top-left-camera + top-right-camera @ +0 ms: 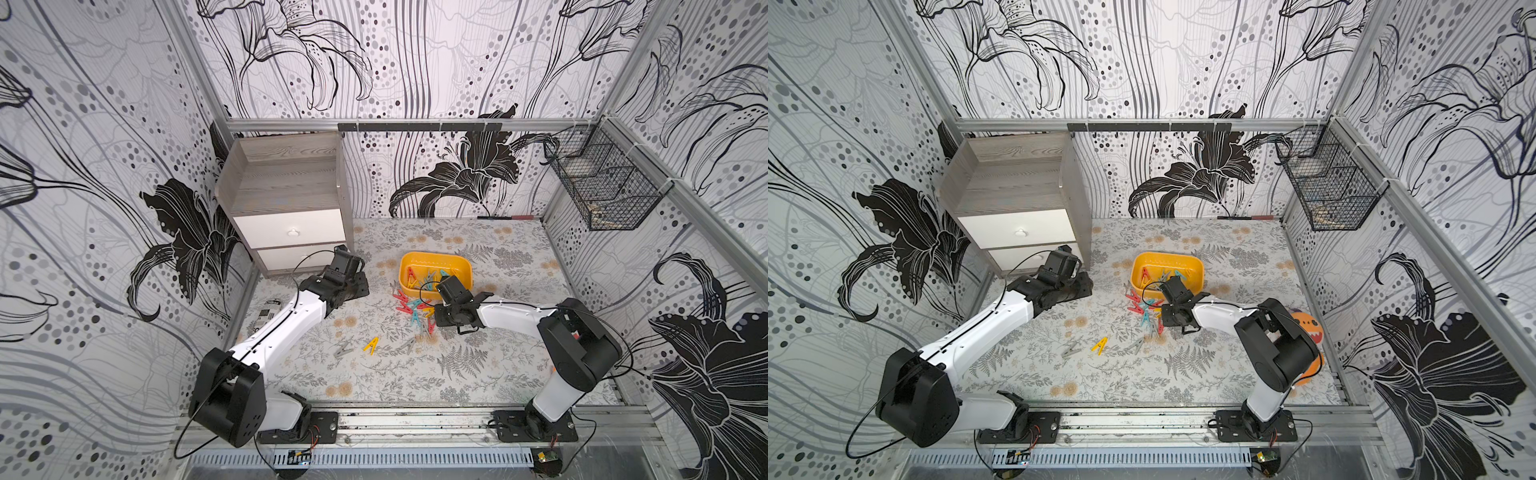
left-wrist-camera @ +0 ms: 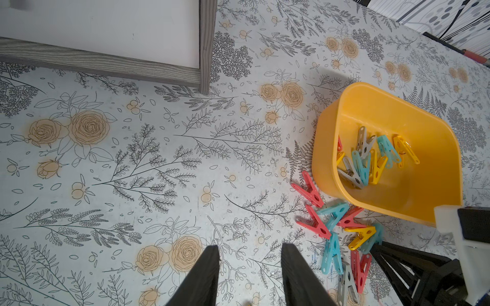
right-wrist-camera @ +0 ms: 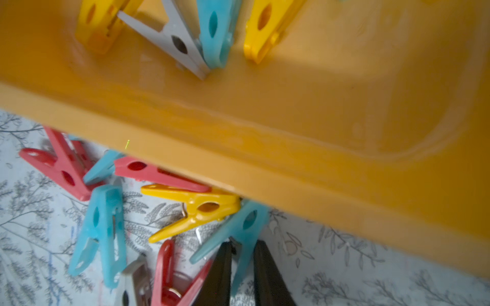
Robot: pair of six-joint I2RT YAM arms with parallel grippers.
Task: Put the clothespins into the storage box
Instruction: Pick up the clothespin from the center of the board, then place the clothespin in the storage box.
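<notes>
Bottom of both top views: the floral-print table (image 1: 415, 374), with a grey pin (image 1: 343, 350) and a yellow pin (image 1: 371, 345) lying loose at lower centre. Mid-frame, the clothespins (image 1: 415, 309) are heaped against the storage box (image 1: 453, 266), with more inside it. Cabinet (image 1: 286, 183) upper left, wire basket (image 1: 602, 187) upper right, lily wallpaper all round. The right arm reaches in low, its end effector (image 3: 242, 245) closing on a teal clothespin (image 3: 238, 227) beside the box wall. The left end effector (image 2: 250, 247) hangs released near the cabinet.
</notes>
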